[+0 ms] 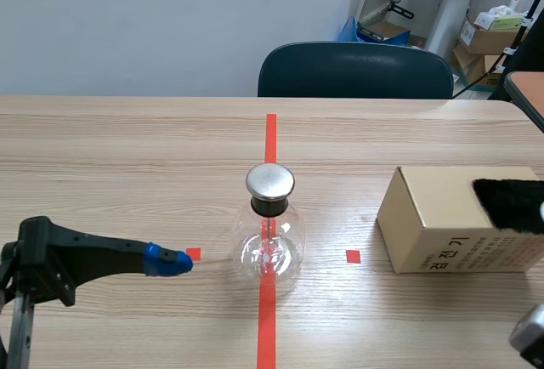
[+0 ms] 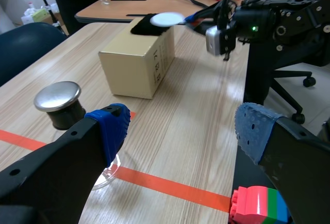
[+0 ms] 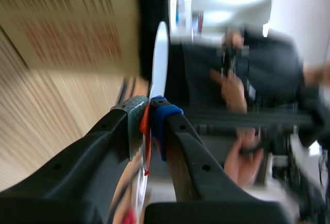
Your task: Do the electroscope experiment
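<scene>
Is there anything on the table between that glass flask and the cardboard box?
Nothing. In the scene view, only bare table with a small red tape mark lies between flask and box.

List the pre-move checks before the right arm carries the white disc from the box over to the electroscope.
1. Grip on white disc: ok, the right gripper is shut on it.
2. Disc touching the black cloth: cannot tell. The left wrist view shows it over the cloth on the box.
3. Electroscope upright with metal cap on: ok.
4. Left gripper clear of electroscope: ok. It is open and beside it, with a gap in the scene view.
</scene>
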